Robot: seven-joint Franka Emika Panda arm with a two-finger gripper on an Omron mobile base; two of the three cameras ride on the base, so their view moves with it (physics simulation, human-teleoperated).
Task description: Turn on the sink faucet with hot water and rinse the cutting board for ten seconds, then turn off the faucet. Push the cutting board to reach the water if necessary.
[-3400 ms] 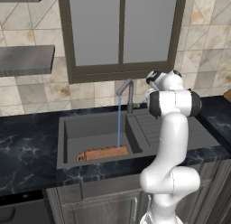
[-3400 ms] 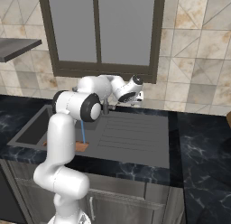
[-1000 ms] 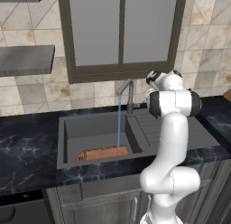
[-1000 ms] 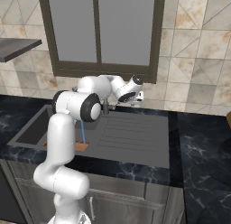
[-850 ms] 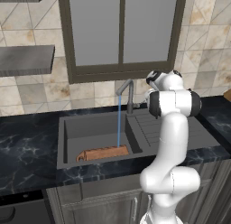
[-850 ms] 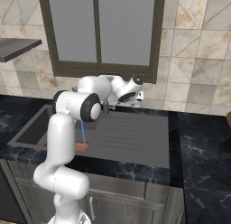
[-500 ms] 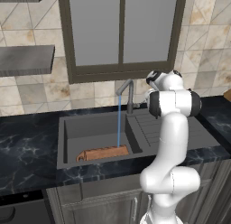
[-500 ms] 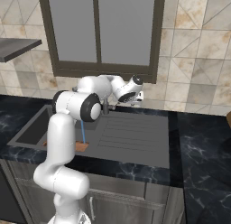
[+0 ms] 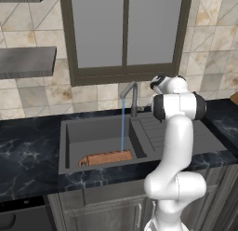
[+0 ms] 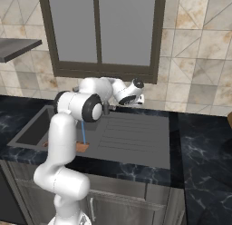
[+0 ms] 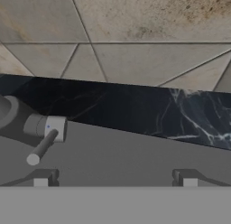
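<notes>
The sink faucet (image 9: 133, 96) stands behind the sink (image 9: 69, 146), and the water (image 9: 122, 125) falls from its spout in a thin blue stream. The stream lands on the right end of the reddish-brown cutting board (image 9: 106, 158), which lies along the basin's front wall. In the right base view a corner of the cutting board (image 10: 81, 148) and the water (image 10: 83, 133) show behind the arm. My gripper (image 11: 115, 180) is open and holds nothing. It hovers just right of the faucet, with the faucet's side lever (image 11: 42, 145) ahead of the left fingertip (image 11: 40, 181) and not between the jaws.
The ribbed drainboard (image 10: 129, 133) lies right of the basin under my hand. Black marbled countertop (image 9: 28, 155) surrounds the sink. A tiled wall and a window (image 9: 123, 34) rise close behind the faucet. A grey shelf (image 9: 25, 60) hangs at the upper left.
</notes>
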